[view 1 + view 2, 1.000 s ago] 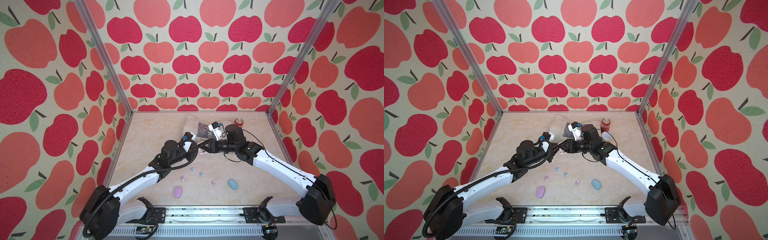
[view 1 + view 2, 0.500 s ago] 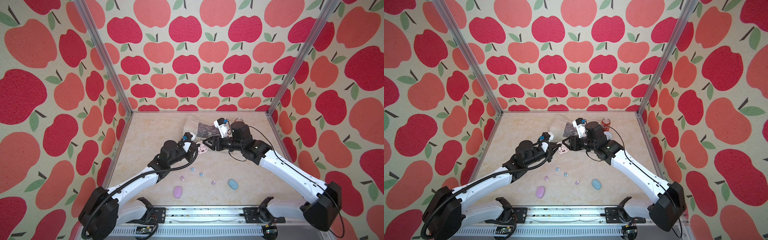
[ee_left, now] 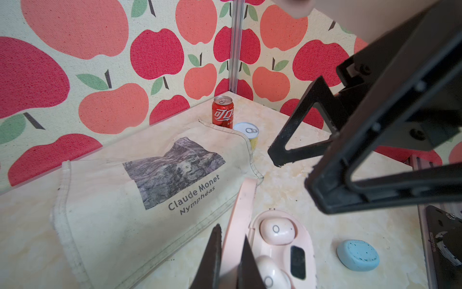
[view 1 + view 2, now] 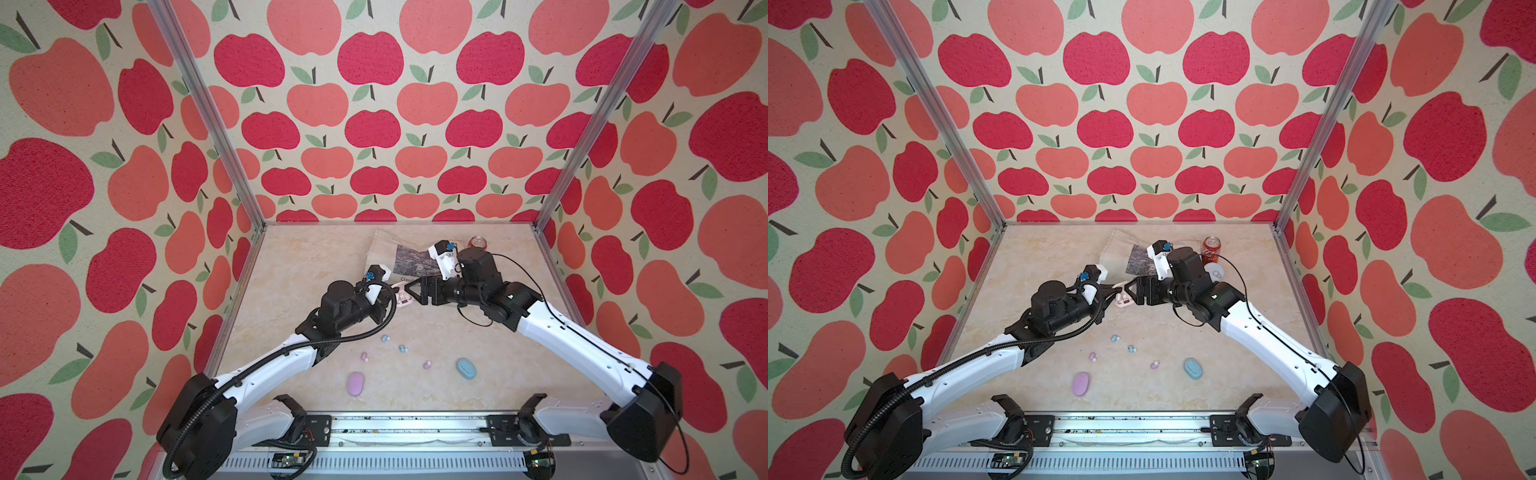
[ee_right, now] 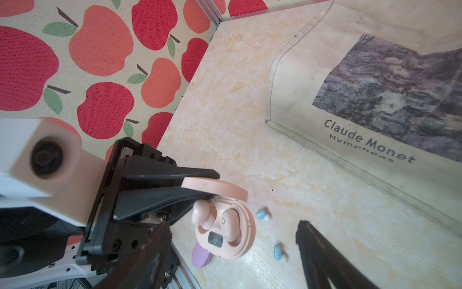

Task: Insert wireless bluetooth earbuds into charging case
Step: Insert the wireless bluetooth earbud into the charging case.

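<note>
Entry, pink set. Holder: my left jaws, clenched on the raised lid (image 3: 241, 212) of the pink case (image 3: 308, 250), keeping it open. Placer: my right jaws, a second ago narrowed at the case mouth, now spread wide, empty and drawn back just beside it, so the item has been released. Pink earbuds (image 5: 228, 222): both now in the case. One sits flush; the other earbud (image 5: 201, 215) looks tipped up with its white tip showing, so I judge it may need a press before the lid closes. Outstanding: two blue earbuds (image 4: 385, 338) and two lilac earbuds (image 4: 364, 356), loose on the table (image 4: 316, 257) between my arms. Blue case (image 4: 466, 368) and lilac case (image 4: 355, 383): closed, nearer the front edge. Status: one pair of three stowed, subject to that seating check.
</note>
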`<state>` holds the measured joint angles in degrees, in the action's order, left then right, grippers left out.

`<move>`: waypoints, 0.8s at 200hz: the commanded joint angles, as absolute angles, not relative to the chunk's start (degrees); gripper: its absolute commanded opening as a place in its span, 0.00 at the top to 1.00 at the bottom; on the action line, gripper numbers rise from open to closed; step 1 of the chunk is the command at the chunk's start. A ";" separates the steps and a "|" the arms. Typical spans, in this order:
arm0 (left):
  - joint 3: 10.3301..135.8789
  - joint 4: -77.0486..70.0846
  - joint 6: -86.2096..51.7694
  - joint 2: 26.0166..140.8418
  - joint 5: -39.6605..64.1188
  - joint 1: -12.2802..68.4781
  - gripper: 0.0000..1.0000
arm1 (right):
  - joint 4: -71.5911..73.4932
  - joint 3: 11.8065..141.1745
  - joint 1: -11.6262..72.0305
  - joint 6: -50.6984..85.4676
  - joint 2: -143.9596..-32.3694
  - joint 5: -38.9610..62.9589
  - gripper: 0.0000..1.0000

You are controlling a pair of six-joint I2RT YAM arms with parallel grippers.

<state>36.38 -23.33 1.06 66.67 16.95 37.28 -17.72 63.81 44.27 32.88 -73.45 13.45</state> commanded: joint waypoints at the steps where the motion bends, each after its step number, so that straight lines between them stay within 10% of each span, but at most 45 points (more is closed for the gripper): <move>1: 38.50 -23.38 2.10 66.49 16.54 37.34 1.00 | -15.03 63.10 44.98 34.43 -74.33 14.15 0.14; 160: 38.85 -23.33 2.40 66.31 16.63 37.09 1.00 | -11.42 61.08 47.20 37.10 -79.33 14.36 0.08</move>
